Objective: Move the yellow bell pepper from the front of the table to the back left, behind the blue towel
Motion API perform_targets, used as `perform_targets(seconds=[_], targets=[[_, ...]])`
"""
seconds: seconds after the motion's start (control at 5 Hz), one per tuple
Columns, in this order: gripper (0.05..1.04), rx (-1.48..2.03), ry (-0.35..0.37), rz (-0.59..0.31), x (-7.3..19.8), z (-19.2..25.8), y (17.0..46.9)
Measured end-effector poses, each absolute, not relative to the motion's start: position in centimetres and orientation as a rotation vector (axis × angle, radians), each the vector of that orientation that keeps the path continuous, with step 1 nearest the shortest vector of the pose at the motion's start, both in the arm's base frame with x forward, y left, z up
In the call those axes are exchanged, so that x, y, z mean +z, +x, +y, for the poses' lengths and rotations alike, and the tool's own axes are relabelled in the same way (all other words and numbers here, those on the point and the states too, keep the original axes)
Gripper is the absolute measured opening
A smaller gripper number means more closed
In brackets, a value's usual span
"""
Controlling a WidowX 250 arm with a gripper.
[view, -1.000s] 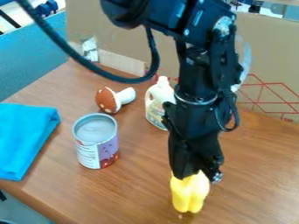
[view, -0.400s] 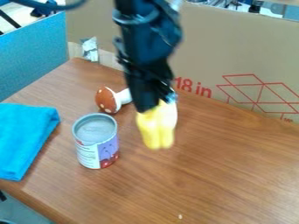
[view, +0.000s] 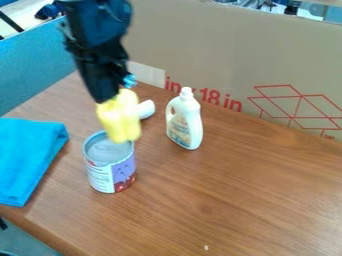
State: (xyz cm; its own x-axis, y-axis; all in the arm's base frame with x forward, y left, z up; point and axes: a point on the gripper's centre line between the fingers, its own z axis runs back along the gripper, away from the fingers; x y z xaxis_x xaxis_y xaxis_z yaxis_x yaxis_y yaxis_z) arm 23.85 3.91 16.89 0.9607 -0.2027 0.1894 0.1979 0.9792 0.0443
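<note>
One pepper (view: 119,117) hangs nearly upright, its top pinched between my jaws, its lower end by the far-right rim of the can (view: 110,172); clearance unclear.

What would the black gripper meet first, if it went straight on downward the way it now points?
The yellow object in the gripper would likely meet the can first, near its rim; depth is unclear, so it may pass behind.
</note>
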Motion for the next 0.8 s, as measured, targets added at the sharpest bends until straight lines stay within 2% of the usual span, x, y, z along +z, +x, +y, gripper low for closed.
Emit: perform_targets(seconds=[0.2, 0.4, 0.8], targets=[[0.095, -0.082, 0.014, -0.193, 16.4, 7.7, 23.3], [0.095, 0.028, -0.003, -0.187, 15.9, 11.3, 24.6], [0.095, 0.105, -0.038, -0.139, 14.2, 14.7, 28.1]])
